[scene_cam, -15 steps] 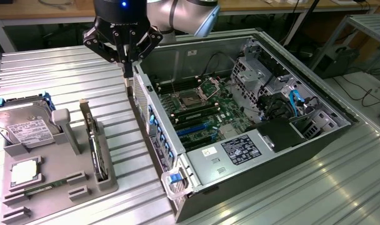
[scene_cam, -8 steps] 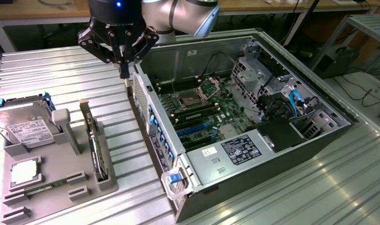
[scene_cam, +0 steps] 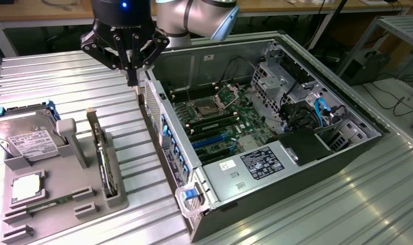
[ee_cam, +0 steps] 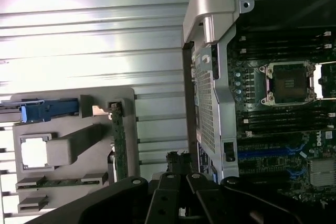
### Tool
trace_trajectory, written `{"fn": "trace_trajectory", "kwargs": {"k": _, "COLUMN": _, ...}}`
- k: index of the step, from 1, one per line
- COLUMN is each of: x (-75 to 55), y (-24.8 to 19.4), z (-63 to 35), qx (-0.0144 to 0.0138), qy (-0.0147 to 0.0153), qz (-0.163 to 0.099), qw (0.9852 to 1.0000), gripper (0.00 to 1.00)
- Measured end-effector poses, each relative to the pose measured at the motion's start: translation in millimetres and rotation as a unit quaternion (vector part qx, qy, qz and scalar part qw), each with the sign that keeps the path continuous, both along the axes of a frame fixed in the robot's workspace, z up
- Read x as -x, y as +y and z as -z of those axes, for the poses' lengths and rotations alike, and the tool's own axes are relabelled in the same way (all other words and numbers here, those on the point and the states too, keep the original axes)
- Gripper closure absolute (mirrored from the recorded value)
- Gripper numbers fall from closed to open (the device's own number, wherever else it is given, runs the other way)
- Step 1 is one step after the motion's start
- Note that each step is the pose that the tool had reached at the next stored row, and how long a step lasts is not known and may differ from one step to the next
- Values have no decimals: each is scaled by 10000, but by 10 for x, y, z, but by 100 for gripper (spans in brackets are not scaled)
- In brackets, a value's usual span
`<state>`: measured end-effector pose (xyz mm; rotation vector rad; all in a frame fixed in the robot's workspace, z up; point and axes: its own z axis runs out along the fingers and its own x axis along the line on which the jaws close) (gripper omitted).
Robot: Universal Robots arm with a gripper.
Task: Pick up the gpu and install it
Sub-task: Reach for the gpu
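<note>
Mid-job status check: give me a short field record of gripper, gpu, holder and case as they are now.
gripper: shut, holding nothing, above the table beside the case's rear wall
gpu: standing on edge in the gray holder, not gripped
holder: also carries the hard drive and RAM stick
case: open, lying on its side, motherboard exposed
task state: gpu not yet picked up
</note>
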<state>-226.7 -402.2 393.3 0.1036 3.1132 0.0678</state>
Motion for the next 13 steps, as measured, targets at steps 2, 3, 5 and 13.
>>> {"fn": "trace_trajectory", "kwargs": {"k": 2, "x": 13, "y": 0, "z": 0, "qx": 0, "qy": 0, "qz": 0, "qw": 10000, "gripper": 89}}
{"fn": "trace_trajectory", "kwargs": {"k": 3, "x": 23, "y": -1, "z": 0, "qx": 0, "qy": 0, "qz": -1, "qw": 10000, "gripper": 89}}
{"fn": "trace_trajectory", "kwargs": {"k": 5, "x": 37, "y": -2, "z": 0, "qx": 0, "qy": 0, "qz": -1, "qw": 10000, "gripper": 89}}
{"fn": "trace_trajectory", "kwargs": {"k": 13, "x": 90, "y": -5, "z": 0, "qx": 0, "qy": 0, "qz": -2, "qw": 10000, "gripper": 89}}
